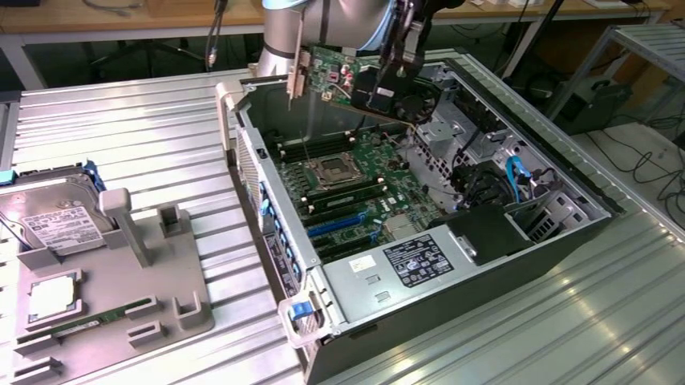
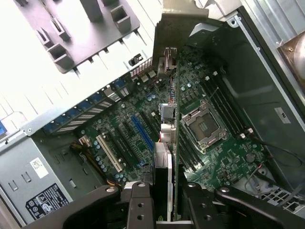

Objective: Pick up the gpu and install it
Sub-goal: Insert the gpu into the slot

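Obs: the gpu [image 1: 326, 64] [image 2: 167, 143] is in the air at the upper middle of the exterior view, over the far end of the open computer case [image 1: 249, 160], and not seated in any slot.

Orientation: card on edge. Its long axis runs from the upper left towards the lower right of the exterior frame, dropping slightly to the right. The silver end bracket [image 1: 292, 76] is at the exterior view's left end and hangs downward. The black fan side [image 1: 412, 100] is at the exterior view's right end. In the wrist view I see the card edge-on, a thin green line running away from the camera above the motherboard [image 1: 364, 184] [image 2: 214, 109].

Claw [image 1: 394, 80] [image 2: 167, 212]: clamped on the gpu. One black finger [image 2: 138, 210] is on each side of the card's edge, with the card pinched between them.

Under the card:
- the CPU socket [image 1: 329, 170] [image 2: 202, 126] lies to one side of the card's line
- the blue expansion slot [image 1: 337, 224] [image 2: 142, 133] lies to the other side
- the card is clear of both

Outward: the case lies on its side on the ribbed metal counter [image 1: 139, 136]. At the exterior view's lower left is a grey holder [image 1: 118, 281]. It carries the hard drive [image 1: 54, 220] and, nearer the frame's bottom edge, the green memory stick [image 1: 102, 319], both well apart from the case.
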Action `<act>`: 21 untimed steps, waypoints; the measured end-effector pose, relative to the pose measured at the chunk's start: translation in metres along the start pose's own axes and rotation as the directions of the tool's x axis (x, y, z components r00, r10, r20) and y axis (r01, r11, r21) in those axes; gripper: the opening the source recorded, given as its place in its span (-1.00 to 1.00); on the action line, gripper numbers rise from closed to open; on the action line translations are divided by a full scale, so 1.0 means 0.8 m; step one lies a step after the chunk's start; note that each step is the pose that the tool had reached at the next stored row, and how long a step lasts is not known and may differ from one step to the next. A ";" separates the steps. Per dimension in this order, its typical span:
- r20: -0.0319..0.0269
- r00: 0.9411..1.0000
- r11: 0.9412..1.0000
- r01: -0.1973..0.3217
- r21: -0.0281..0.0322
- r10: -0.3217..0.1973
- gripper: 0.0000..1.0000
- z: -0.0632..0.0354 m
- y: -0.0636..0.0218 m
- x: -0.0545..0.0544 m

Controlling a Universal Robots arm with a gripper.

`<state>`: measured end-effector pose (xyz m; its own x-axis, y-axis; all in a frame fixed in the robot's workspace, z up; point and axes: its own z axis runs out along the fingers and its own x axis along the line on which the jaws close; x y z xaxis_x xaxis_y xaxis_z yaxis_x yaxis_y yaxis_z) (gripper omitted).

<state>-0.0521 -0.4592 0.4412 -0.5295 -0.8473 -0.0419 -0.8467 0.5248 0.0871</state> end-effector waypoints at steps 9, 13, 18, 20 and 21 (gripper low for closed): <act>-0.007 0.995 0.995 0.100 -0.005 -0.100 -0.44 0.000 0.000 0.000; -0.010 0.990 0.990 0.143 -0.008 -0.143 -0.44 0.000 0.000 0.000; -0.014 0.981 0.982 0.191 -0.011 -0.191 -0.44 0.000 0.000 0.000; -0.015 0.978 0.978 0.208 -0.012 -0.209 -0.44 0.000 0.000 0.000; -0.016 0.976 0.976 0.219 -0.013 -0.219 -0.44 0.000 0.000 0.000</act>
<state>-0.0522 -0.4595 0.4411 -0.3302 -0.9429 -0.0445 -0.9414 0.3255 0.0883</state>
